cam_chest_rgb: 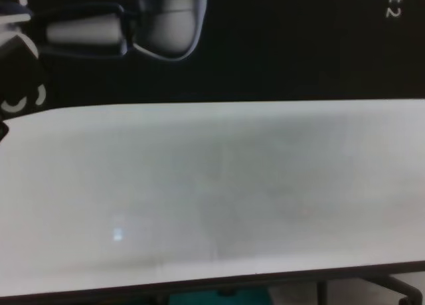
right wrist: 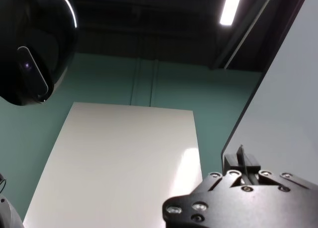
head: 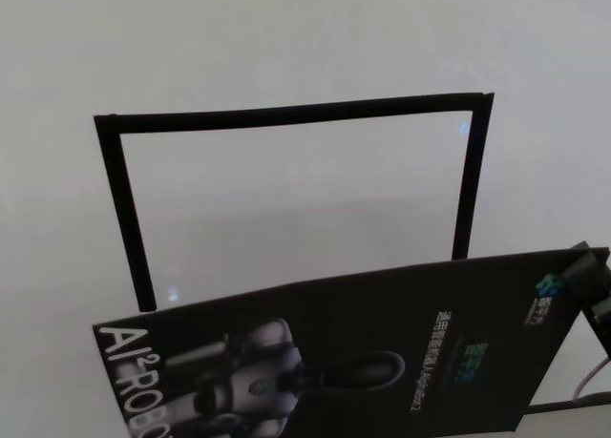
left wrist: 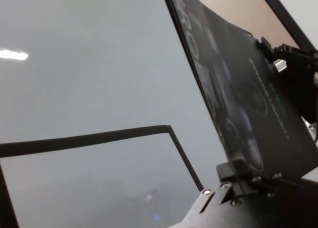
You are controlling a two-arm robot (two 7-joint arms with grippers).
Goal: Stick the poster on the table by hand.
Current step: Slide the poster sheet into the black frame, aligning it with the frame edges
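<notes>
The poster point(head: 382, 352), glossy black with a silver robot picture and white lettering, hangs tilted above the near part of the white table point(head: 286, 37). My right gripper point(head: 590, 266) is shut on its right edge; in the right wrist view point(right wrist: 241, 161) the fingers pinch the thin sheet. My left gripper point(left wrist: 237, 169) is shut on the opposite edge and is out of the head view. The left wrist view shows the poster point(left wrist: 233, 89) bowed between both grippers, with the right gripper point(left wrist: 278, 56) far off. In the chest view the poster point(cam_chest_rgb: 265, 46) hangs above the table point(cam_chest_rgb: 199, 199).
A rectangle of black tape point(head: 286, 112) marks a frame on the tabletop, partly covered by the poster; it also shows in the left wrist view point(left wrist: 89, 137). The table's dark near edge point(cam_chest_rgb: 199, 282) runs along the bottom of the chest view.
</notes>
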